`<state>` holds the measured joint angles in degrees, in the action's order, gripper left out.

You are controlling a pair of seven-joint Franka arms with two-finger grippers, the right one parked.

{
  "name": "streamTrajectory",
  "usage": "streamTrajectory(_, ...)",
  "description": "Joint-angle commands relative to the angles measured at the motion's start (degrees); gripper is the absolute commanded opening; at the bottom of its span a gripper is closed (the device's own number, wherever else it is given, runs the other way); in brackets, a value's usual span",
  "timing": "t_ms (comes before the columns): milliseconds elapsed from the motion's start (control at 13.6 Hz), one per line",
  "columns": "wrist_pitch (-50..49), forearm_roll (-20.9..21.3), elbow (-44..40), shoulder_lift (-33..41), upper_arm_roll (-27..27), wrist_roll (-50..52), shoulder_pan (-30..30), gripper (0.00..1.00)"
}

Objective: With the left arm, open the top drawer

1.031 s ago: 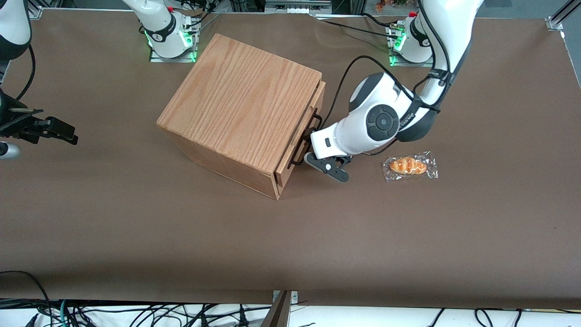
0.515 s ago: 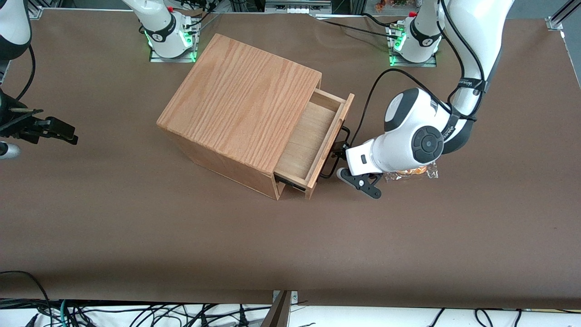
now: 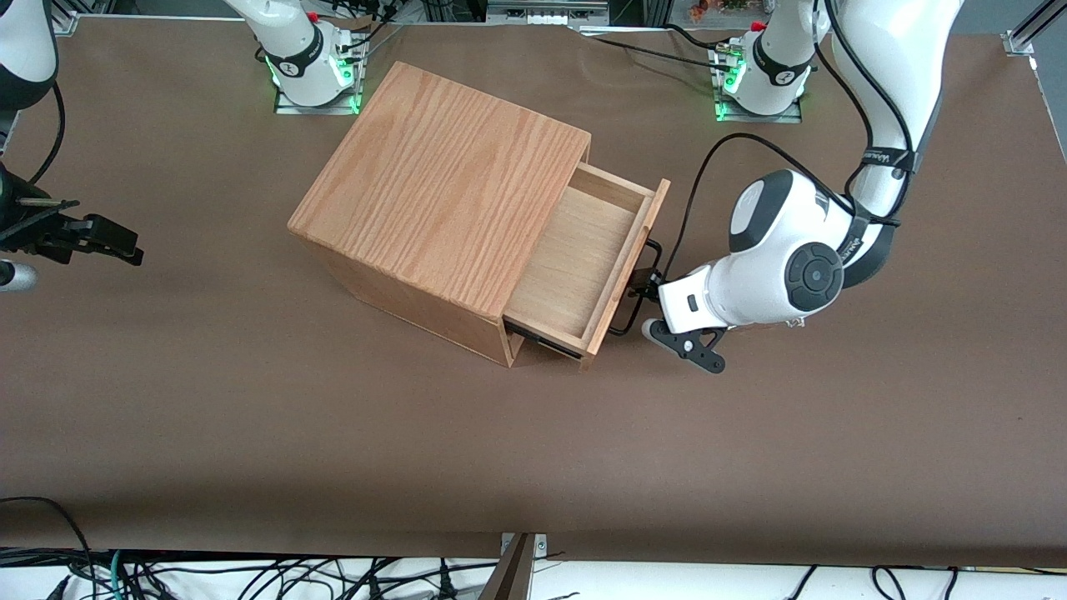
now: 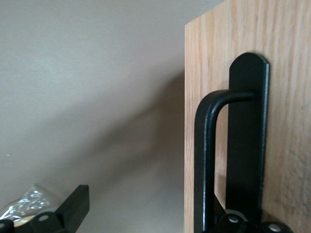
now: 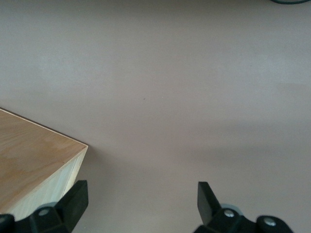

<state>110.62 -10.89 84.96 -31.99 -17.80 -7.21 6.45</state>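
The top drawer (image 3: pixel 583 267) stands pulled out of the cabinet (image 3: pixel 442 196); the end effector (image 3: pixel 646 292) is at its handle (image 4: pixel 209 160), grip unclear.

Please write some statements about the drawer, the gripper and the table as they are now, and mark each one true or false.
1. The top drawer is pulled partly out of the cabinet. True.
2. Something lies inside the drawer. False: only its bare wooden floor shows.
3. The gripper is at the drawer's black handle. True.
4. The cabinet lies tipped on its side. False: it stands upright on the table.
5. The gripper hangs high above the cabinet's top. False: it is in front of the drawer.
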Motion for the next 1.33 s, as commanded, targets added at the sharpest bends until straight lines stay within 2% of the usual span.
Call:
streamTrajectory(0, -1.2, 3.2, -1.3, 0.5, 0.6, -1.5, -1.3, 1.0)
streamTrajectory(957, -1.5, 4.1, -1.6, 1.5, 0.6, -1.4, -2.7, 1.0)
streamTrajectory(1252, -2.7, 2.9, -1.9, 1.6, 0.1, -1.4, -2.8, 1.0)
